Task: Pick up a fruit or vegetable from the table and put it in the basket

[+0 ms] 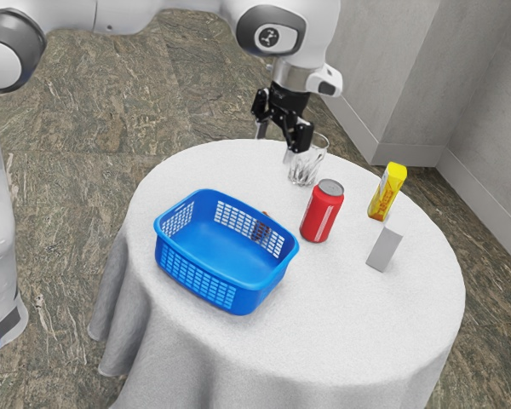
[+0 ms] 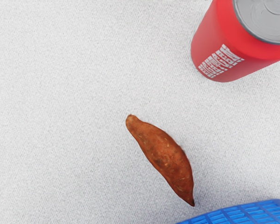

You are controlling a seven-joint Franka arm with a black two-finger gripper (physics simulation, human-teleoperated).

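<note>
The claw (image 1: 274,143) hangs open and empty above the table (image 1: 349,298); the sweet potato (image 2: 164,153) (a slim, tapering one) lies lower, off to the claw's basket side, on the cloth just beside the blue basket (image 1: 220,294), near the red can (image 1: 321,213).

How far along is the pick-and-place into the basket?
Done: nothing visible of the pick or the place. The sweet potato lies on the table beside the basket, not in it.
In hand: nothing; the gripper is open, above the table's far side.
Left: reach the sweet potato, grip, lift, carry, release.
</note>
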